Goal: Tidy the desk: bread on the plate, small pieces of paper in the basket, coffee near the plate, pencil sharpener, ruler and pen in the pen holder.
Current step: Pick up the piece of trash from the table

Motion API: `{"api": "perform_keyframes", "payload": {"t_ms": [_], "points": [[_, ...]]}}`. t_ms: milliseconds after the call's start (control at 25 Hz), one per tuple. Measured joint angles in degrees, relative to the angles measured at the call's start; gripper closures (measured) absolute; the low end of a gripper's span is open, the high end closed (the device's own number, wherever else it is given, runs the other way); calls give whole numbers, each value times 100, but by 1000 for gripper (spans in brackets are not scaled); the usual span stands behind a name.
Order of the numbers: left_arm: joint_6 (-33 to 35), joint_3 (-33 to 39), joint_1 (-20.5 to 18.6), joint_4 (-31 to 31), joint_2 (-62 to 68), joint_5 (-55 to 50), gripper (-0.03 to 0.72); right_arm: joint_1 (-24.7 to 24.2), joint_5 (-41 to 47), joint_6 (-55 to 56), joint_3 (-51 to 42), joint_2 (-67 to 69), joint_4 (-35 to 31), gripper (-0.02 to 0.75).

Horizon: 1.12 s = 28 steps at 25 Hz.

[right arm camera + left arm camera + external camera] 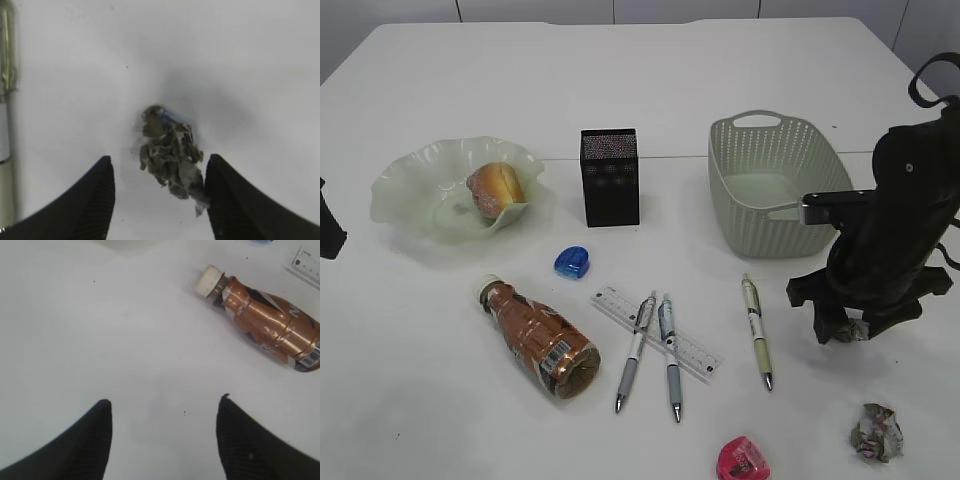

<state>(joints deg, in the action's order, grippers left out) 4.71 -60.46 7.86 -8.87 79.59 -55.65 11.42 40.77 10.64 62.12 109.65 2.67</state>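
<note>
My right gripper (157, 200) was down at the table just right of the basket (775, 190), jaws apart around a crumpled paper wad (170, 152), the right finger (240, 200) touching it, the left one clear; no grip yet. My left gripper (162, 440) stood open over bare table, well left of the basket. A second paper wad (877, 432) lay nearer the front edge than the basket, the coffee bottle (540, 337) on its side to the basket's front left.

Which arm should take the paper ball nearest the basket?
Right. The right gripper already straddles that crumpled paper ball, jaws either side, with the basket just behind. The left gripper hangs open over bare table near the coffee bottle.
</note>
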Motion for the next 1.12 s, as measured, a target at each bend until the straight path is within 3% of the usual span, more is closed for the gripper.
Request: {"api": "perform_keyframes", "payload": {"t_ms": [720,1120], "points": [[0,0,0,0,0,10,209,0,-157,21,0,30,62,731],[0,0,0,0,0,32,209,0,-212,-114,0,-682,-149,750]]}}
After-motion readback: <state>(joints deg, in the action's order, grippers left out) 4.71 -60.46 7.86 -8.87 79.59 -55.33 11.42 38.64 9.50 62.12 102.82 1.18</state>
